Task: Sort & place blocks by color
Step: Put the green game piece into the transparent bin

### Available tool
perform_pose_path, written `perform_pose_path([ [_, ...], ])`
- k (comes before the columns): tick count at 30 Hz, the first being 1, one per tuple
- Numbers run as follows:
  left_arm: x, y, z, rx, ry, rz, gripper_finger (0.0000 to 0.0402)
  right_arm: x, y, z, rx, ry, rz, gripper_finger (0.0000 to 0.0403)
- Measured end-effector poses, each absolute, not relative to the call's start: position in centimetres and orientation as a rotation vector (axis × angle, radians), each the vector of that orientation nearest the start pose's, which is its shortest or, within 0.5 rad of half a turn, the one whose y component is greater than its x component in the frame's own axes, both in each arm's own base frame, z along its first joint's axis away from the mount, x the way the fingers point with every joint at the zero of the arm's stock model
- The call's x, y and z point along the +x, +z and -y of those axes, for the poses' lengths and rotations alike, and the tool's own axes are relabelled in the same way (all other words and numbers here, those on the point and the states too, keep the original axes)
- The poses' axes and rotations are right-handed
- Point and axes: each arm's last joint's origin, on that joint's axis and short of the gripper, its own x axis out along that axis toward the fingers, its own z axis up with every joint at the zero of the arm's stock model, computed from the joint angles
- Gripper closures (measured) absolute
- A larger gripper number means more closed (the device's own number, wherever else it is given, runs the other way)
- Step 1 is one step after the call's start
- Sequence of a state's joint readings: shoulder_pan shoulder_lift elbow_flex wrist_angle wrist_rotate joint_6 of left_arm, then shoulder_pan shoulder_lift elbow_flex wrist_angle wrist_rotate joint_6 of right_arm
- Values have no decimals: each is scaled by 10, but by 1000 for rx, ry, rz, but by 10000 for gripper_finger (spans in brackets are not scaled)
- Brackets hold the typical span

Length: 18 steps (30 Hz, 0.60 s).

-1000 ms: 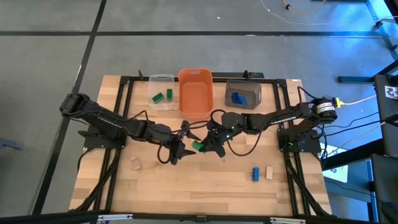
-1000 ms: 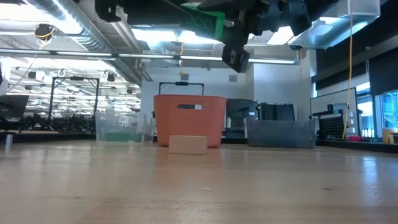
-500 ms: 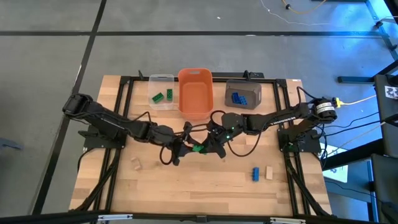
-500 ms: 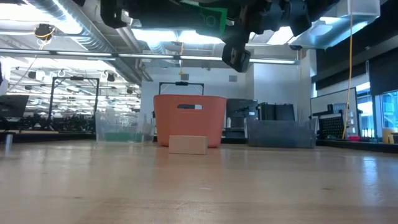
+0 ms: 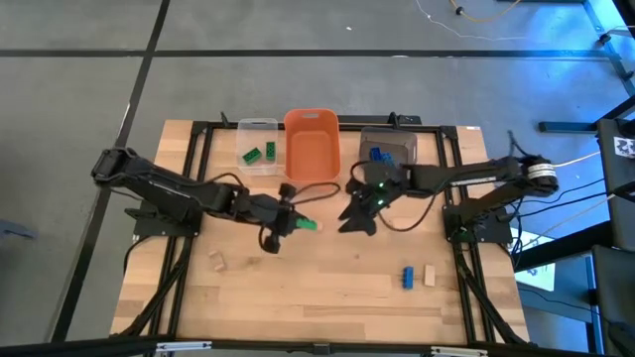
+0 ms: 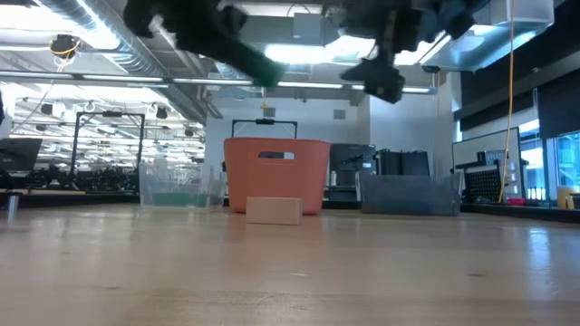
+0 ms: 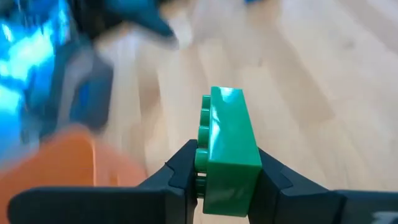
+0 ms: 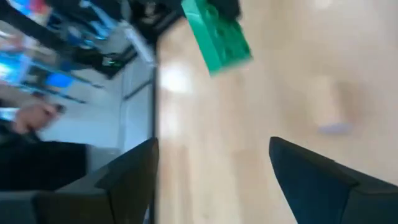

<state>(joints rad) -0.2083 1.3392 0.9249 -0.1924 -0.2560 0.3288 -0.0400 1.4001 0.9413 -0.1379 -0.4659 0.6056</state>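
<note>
A green block [image 7: 229, 127] hangs above the table's middle, with my left gripper [image 5: 290, 221] shut on it; in the high view the block [image 5: 307, 224] juts out toward the right arm. My right gripper [image 5: 355, 216] stands open a short way to the block's right, with nothing between its fingers [image 8: 134, 174]. Its wrist view shows the green block [image 8: 217, 34] farther off. A tan block [image 5: 216, 261] lies on the near left of the table. A blue block [image 5: 408, 277] and another tan block [image 5: 431, 275] lie on the near right. My left gripper pinches the green block between its two fingers, one on the studded face [image 7: 203, 155] and one on the opposite face, at the block's end nearest the wrist. The fingers slant down from the table's left and lie along the block. The block sticks out past the fingertips, clear of the table.
Along the far edge stand a clear bin [image 5: 260, 145] with green blocks in it, an orange bin [image 5: 312, 149] and a grey bin [image 5: 389, 149] with blue blocks in it. Bare wood lies between the arms and the near edge.
The green block has passed from my right gripper to my left. My left gripper has shut on it while my right one still had it. My right gripper has then opened and drawn back toward the table's right and far side.
</note>
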Motion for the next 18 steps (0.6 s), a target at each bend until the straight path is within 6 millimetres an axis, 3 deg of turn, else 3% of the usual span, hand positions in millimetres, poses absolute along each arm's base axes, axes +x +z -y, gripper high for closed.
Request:
perform_pose_path([
  [5, 252, 268, 31, 283, 95, -600, 319, 265, 261, 3, 655, 85, -751, 102],
  [11, 201, 268, 12, 34, 233, -349, 319, 230, 245, 3, 731, -27, -689, 103],
  [18, 154, 259, -2, -212, 315, 24, 319, 225, 243, 1, 742, -78, -258, 103],
])
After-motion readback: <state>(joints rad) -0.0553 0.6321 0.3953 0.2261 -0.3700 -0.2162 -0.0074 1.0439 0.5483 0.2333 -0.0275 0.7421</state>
